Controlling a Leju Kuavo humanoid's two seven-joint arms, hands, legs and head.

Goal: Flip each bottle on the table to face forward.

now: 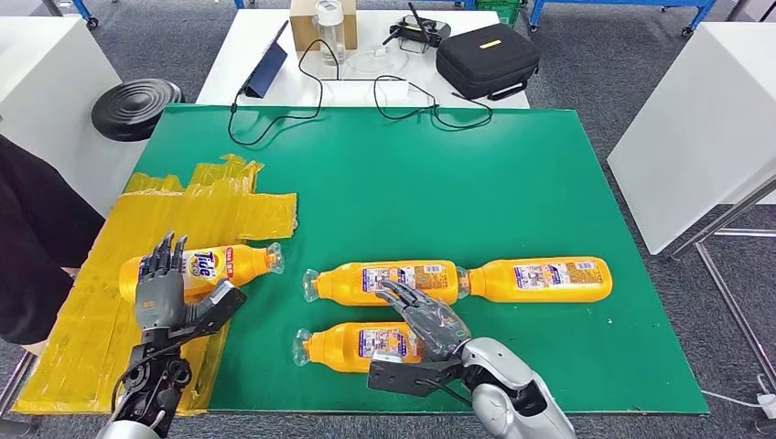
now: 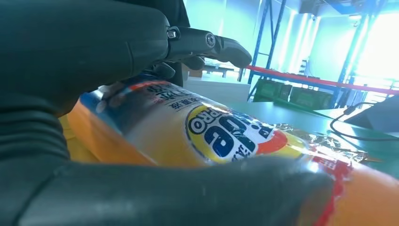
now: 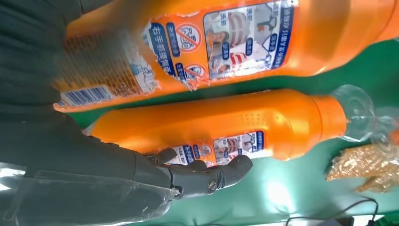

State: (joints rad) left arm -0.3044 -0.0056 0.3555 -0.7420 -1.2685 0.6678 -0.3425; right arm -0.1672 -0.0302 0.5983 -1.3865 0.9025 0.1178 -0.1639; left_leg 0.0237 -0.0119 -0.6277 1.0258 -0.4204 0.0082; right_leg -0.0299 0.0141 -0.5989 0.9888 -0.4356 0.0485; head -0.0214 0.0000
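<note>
Head view, lower left: left hand [image 1: 162, 291] open by the orange plastic Tide-labelled bottle [image 1: 229, 265] on yellow plastic sheeting [image 1: 82, 311]. Lower centre: right hand [image 1: 425, 320], fingers spread, empty, over two back-label orange bottles [image 1: 384, 282] on the green table [image 1: 412, 183].

Looks like a robotics lab or test hall, not anyone's home. Green work mat [image 1: 476, 183] laid over a table, patched at one corner with yellow tape [image 1: 137, 238]. Behind it a white table [image 1: 274, 55] cluttered with a black hard case [image 1: 487, 59], a remote controller [image 1: 416, 35], a tablet [image 1: 265, 64] and loose cables [image 1: 403, 101]. Grey carpet floor [image 1: 586, 91], white partition blocks [image 1: 705, 128] at the sides, blue metal racking [image 2: 268, 33] and red barrier tape [image 2: 301, 79] off in the background.
</note>
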